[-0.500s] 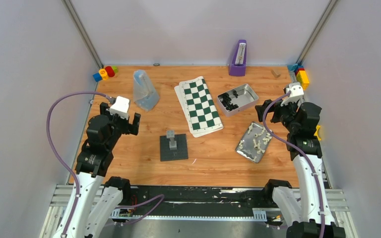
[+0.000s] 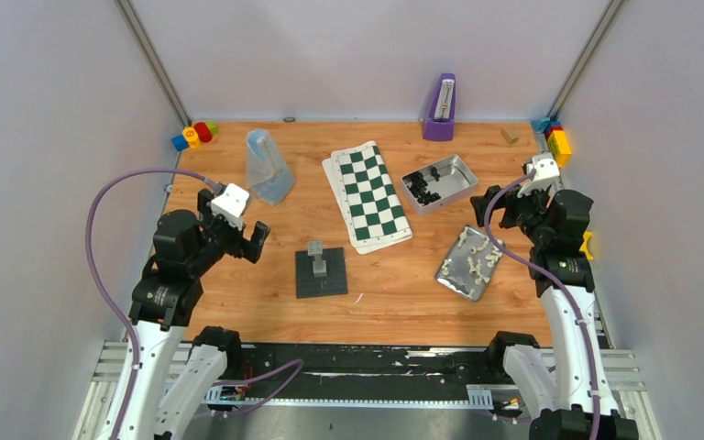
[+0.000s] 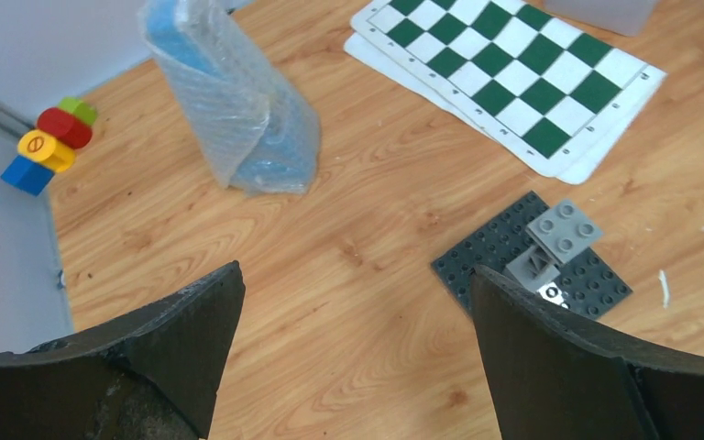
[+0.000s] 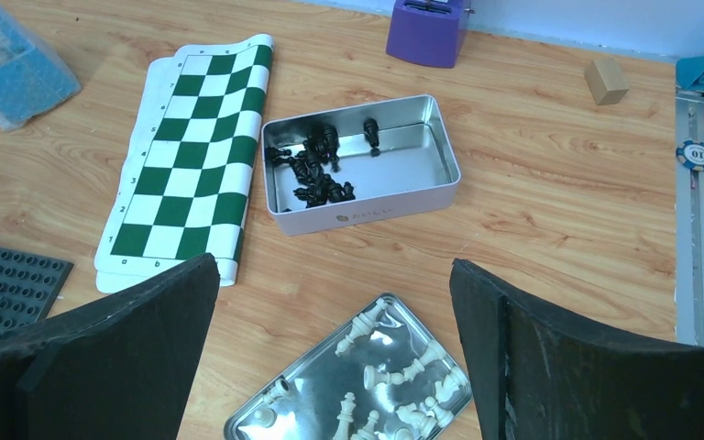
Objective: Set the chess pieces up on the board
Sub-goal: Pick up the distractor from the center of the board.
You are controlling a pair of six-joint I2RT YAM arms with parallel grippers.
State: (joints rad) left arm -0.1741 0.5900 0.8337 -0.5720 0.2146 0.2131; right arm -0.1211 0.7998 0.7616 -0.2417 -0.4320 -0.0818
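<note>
Board point(image 2: 368, 194) (folded double) lies flat, long axis running near-to-far, slightly slanted.

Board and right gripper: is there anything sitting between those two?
Yes. An open metal tin holding dark chess pieces sits between the right gripper and the board. The top external view shows it best.

Wooden counter point(image 2: 394, 293). Far-left corner: red, yellow, blue and green toy blocks point(image 2: 194, 135). Near them, a bubble-wrap bundle point(image 2: 266, 168) stands upright around something blue. Near centre: dark grey studded baseplate point(image 2: 335, 282) bearing a grey brick post point(image 2: 316, 258). Far edge: purple wedge-shaped object point(image 2: 440, 108), possibly a metronome. Far right: small wooden block point(image 2: 510, 137), near stacked coloured bricks point(image 2: 558, 140).
</note>
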